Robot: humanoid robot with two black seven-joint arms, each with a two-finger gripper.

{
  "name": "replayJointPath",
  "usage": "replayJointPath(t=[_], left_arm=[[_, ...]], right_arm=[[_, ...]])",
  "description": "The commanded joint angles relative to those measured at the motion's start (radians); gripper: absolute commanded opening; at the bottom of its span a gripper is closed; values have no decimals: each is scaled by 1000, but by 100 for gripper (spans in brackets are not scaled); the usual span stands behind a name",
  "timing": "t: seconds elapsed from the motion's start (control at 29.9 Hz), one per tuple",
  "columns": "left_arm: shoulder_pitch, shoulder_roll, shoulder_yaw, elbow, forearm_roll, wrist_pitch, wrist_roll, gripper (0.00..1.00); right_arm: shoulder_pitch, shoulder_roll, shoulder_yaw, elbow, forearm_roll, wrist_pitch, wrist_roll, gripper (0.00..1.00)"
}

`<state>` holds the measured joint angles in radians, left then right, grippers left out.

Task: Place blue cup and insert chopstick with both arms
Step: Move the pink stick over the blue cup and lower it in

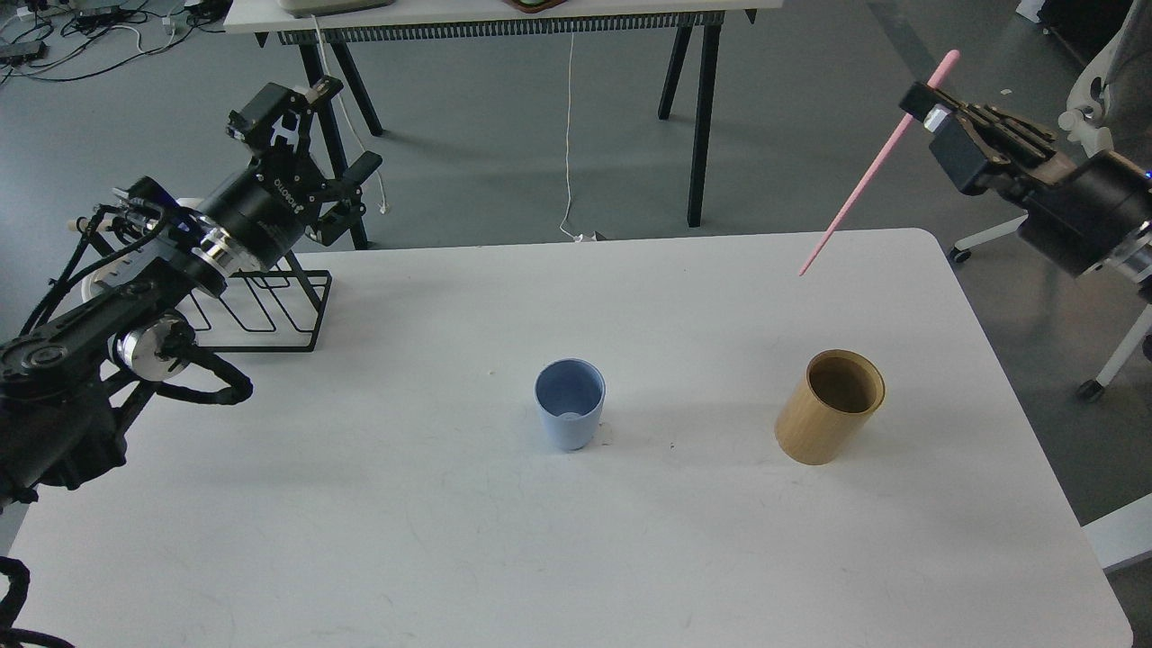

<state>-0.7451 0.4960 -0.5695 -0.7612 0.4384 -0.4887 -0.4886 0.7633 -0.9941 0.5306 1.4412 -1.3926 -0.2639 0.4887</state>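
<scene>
The blue cup (570, 404) stands upright and empty near the middle of the white table (576, 558). My right gripper (927, 103) is shut on the upper end of the pink chopstick (864, 180) and holds it high in the air, slanting down-left, with its lower tip above the table's far right part. The chopstick is clear of the tan wooden holder (829, 406). My left gripper (310, 126) is open and empty, raised above the table's far left edge, far from the cup.
A black wire rack (261, 310) stands at the table's far left, under my left arm. The tan wooden holder stands right of the cup. A second table's legs (697, 108) and a white chair (1102, 180) stand beyond the table.
</scene>
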Motion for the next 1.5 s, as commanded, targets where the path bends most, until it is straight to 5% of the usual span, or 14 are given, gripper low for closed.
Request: replayJointPath(t=[0.0,0.23,0.47,1.47], left_arm=[[16,1,0,26,0,0,0,96],[35,7,-1,63,-3,0,0,96],[41,9,0,92,-4,0,0,96],[59,9,-1,94,-4,0,0,97]], right_arm=[[141,112,-58,-39,-14,100,0,1],[326,399,-290,-255,-109,106,0,1],[333,571,-317,-324,-177,111,0,1],[314,715,-442,-436,-206,71,0,2]])
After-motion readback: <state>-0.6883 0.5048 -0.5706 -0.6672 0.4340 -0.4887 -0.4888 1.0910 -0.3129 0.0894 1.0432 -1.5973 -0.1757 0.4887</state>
